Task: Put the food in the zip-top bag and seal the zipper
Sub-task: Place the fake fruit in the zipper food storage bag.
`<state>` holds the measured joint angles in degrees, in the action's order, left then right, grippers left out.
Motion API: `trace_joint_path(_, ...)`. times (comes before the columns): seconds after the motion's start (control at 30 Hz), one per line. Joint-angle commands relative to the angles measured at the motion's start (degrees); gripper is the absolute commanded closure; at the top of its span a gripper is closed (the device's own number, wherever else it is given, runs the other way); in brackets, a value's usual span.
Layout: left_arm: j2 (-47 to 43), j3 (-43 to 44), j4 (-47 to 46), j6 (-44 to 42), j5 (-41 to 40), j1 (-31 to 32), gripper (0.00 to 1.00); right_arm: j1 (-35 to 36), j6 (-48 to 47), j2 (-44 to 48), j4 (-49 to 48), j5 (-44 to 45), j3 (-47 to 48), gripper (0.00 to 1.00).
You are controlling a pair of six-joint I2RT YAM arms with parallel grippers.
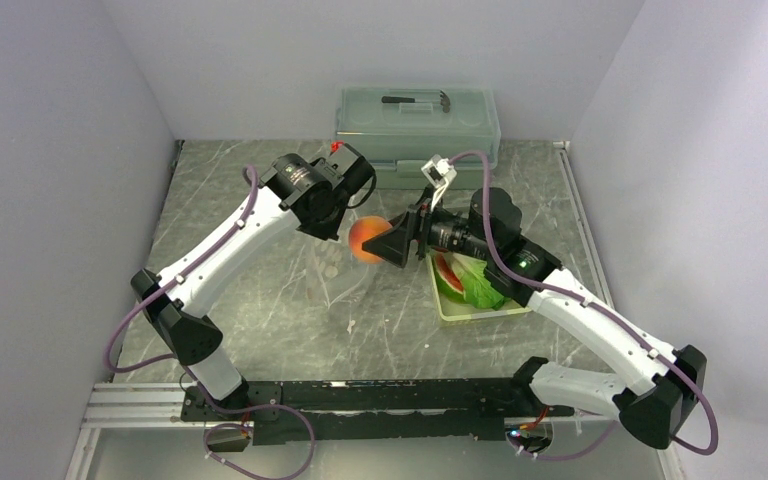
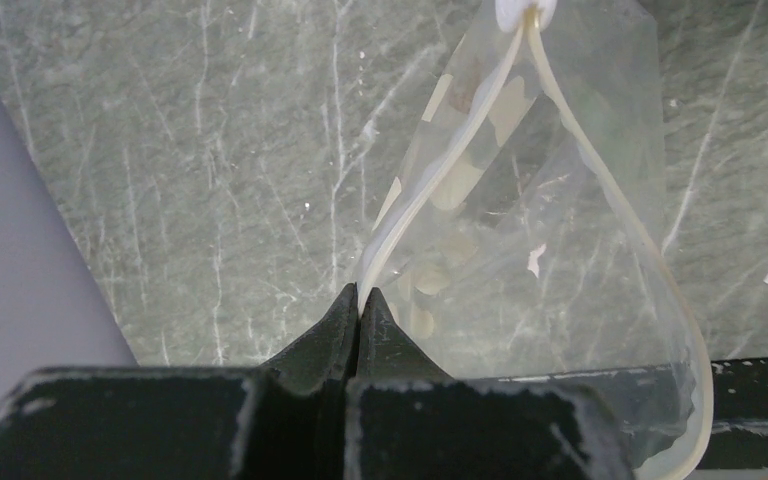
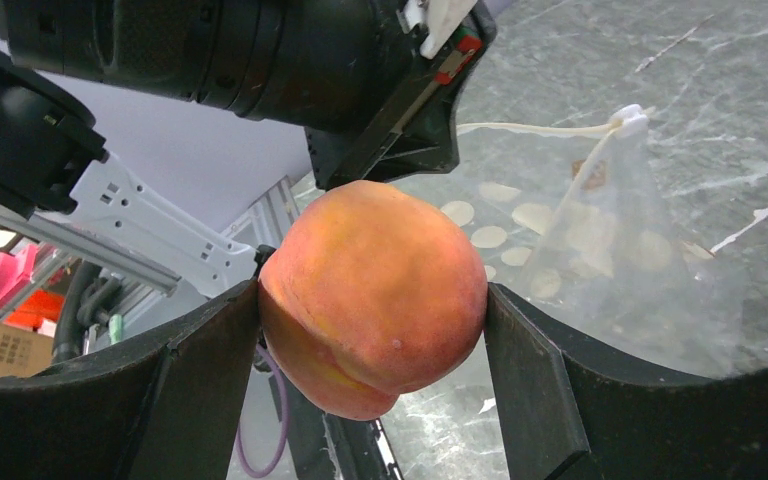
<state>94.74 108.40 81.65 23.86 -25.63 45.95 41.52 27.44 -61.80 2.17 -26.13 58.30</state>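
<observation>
a: loading step. gripping orange-red round fruit (image 1: pixel 364 238) in right claw (image 3: pixel 372 330), aloft, just beside zip-top bag (image 2: pixel 520 230) (mouth agape).
b: pinching zipper (image 2: pixel 430 180) lip with left claw (image 2: pixel 360 300). next: steer into mouth, let go.

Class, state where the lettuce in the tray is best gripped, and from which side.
Probably its ruffled upper surface, from straight above: the lettuce lies in the tray, whose rim and the watermelon slice block sideways approaches.

No readable text, label, brand or number in any of my three views, lidded box (image 1: pixel 418 125) and zip-top bag (image 2: pixel 560 210) included.
</observation>
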Motion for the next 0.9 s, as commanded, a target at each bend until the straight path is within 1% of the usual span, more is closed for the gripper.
trace_joint_path(0.0, -0.99, 2.78, -1.01, 1.95, 5.02, -0.84, 1.00, 1.67, -1.03, -0.29, -4.26, -0.52, 1.55, 0.58)
trace_joint_path(0.3, -2.08, 3.60, -1.93, 2.68, 9.92, -2.12, 1.00, 5.88, -3.96, -1.62, -2.57, 3.39, 2.48, 0.58)
trace_joint_path(0.47, -2.82, 3.69, -2.59, 2.77, 12.54, -2.70, 1.00, 7.17, -5.65, -3.02, -0.64, 6.08, 2.55, 0.58)
trace_joint_path(0.6, -3.34, 3.72, -2.66, 2.84, 13.67, -2.99, 1.00, 7.74, -5.80, -4.37, -0.89, 7.17, 1.84, 0.58)
trace_joint_path(0.7, -3.74, 3.66, -2.71, 2.95, 14.79, -3.20, 1.00, 8.78, -6.91, -5.70, 0.84, 9.95, 2.50, 0.57)
trace_joint_path(0.87, -4.34, 3.59, -3.39, 3.04, 16.70, -3.71, 1.00, 11.52, -10.01, -8.78, 5.14, 17.20, 5.25, 0.53)
